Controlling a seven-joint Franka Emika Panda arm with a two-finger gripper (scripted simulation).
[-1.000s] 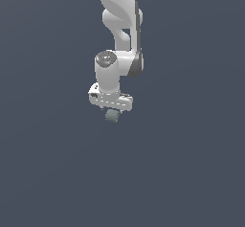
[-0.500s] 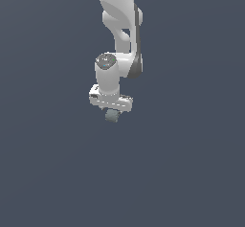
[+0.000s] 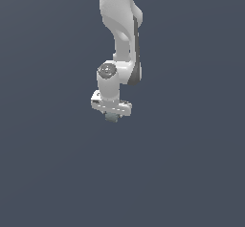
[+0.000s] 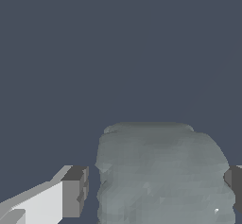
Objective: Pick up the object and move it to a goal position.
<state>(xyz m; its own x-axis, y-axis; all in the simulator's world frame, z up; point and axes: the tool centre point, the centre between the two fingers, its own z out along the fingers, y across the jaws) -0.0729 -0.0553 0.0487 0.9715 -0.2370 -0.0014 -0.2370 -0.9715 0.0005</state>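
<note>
The object (image 3: pixel 112 119) is a small pale grey-green lump showing just under the white gripper (image 3: pixel 113 116) in the exterior view. In the wrist view the object (image 4: pixel 160 171) fills the space between the two dark fingertips. The gripper (image 4: pixel 155 189) straddles it with its jaws open. One fingertip (image 4: pixel 74 192) stands a small gap away from the lump. The other fingertip (image 4: pixel 235 183) is at the lump's edge, at the border of the picture. The lump's lower part is cut off by the frame.
The white arm (image 3: pixel 122 34) reaches down from the exterior view's upper edge. Around it there is only a plain dark grey-blue surface.
The gripper has come down over the object, which has stayed in place. Less of the lump shows below the gripper's body now.
</note>
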